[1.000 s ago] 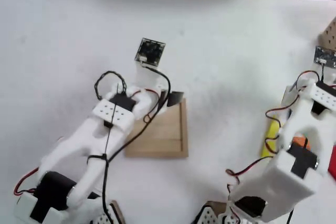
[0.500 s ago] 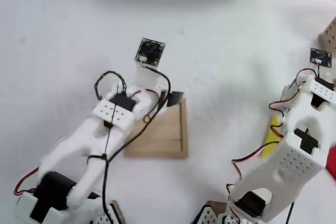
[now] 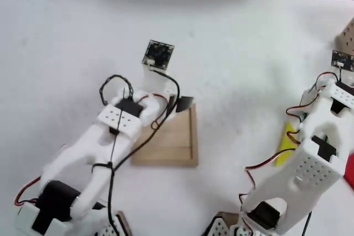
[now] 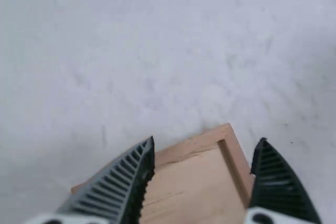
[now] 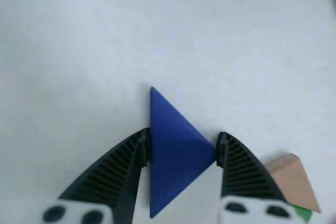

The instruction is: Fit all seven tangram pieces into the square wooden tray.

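The square wooden tray (image 3: 180, 136) lies mid-table with nothing in it. My left gripper (image 3: 178, 104) hangs over its far corner. In the left wrist view that gripper (image 4: 203, 153) is open, with only the tray corner (image 4: 223, 136) beneath it. My right gripper (image 5: 182, 139) has a finger against each side of a blue triangle (image 5: 173, 145) lying on the white table, and is shut on it. The right arm (image 3: 310, 164) stretches along the table's right side. A yellow piece (image 3: 286, 142) lies beside that arm.
A tan piece (image 5: 291, 179) and a green sliver (image 5: 305, 213) lie close to the right gripper. Something red (image 3: 350, 171) shows at the table's right edge. A wooden pegboard corner (image 3: 347, 37) stands far right. White table surface spreads behind the tray.
The right arm has stretched toward the far side of the table and now covers the orange piece seen a second ago. The left arm has stayed still.
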`<action>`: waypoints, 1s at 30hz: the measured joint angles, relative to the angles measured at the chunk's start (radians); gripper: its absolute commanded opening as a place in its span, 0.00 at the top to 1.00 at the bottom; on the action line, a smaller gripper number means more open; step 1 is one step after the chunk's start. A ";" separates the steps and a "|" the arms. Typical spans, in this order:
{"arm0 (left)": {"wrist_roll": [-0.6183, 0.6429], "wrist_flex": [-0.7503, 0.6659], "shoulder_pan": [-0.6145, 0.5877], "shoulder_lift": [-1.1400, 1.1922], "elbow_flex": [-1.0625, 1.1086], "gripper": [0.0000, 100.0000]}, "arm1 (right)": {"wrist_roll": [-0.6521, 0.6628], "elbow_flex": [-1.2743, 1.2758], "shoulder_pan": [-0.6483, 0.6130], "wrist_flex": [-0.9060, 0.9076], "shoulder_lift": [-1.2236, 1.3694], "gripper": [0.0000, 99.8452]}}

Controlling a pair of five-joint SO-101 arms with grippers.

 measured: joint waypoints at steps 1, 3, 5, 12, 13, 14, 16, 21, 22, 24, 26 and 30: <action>0.000 0.000 0.000 0.000 0.000 0.70 | 0.000 -0.003 0.000 0.002 0.000 0.89; 0.000 0.000 0.000 0.000 0.000 0.70 | 0.000 -0.005 0.000 0.011 0.000 0.89; 0.000 0.000 0.000 0.000 0.000 0.70 | 0.003 -0.008 0.000 0.018 0.000 0.89; 0.000 0.000 0.000 0.000 0.000 0.70 | 0.003 -0.091 -0.003 0.184 0.005 0.89; 0.000 0.000 0.000 0.000 0.000 0.70 | 0.003 -0.107 -0.003 0.215 0.005 0.89; 0.000 0.000 0.000 0.000 0.000 0.70 | 0.002 -0.124 -0.003 0.244 0.008 0.89; 0.000 0.000 0.000 0.000 0.000 0.70 | 0.003 -0.163 -0.003 0.310 0.012 0.89; 0.000 0.000 0.000 0.000 0.000 0.70 | 0.003 -0.259 -0.003 0.451 0.012 0.89; 0.000 0.000 0.000 0.000 0.000 0.70 | 0.003 -0.272 -0.003 0.473 0.012 0.89; 0.000 0.000 0.000 0.000 0.000 0.70 | 0.003 -0.292 -0.003 0.509 0.012 0.89; 0.000 0.000 0.000 0.000 0.000 0.70 | 0.023 -0.307 -0.003 0.542 0.012 0.89; -0.002 0.000 0.000 0.000 0.000 0.70 | 0.058 -0.307 -0.003 0.611 -0.005 0.80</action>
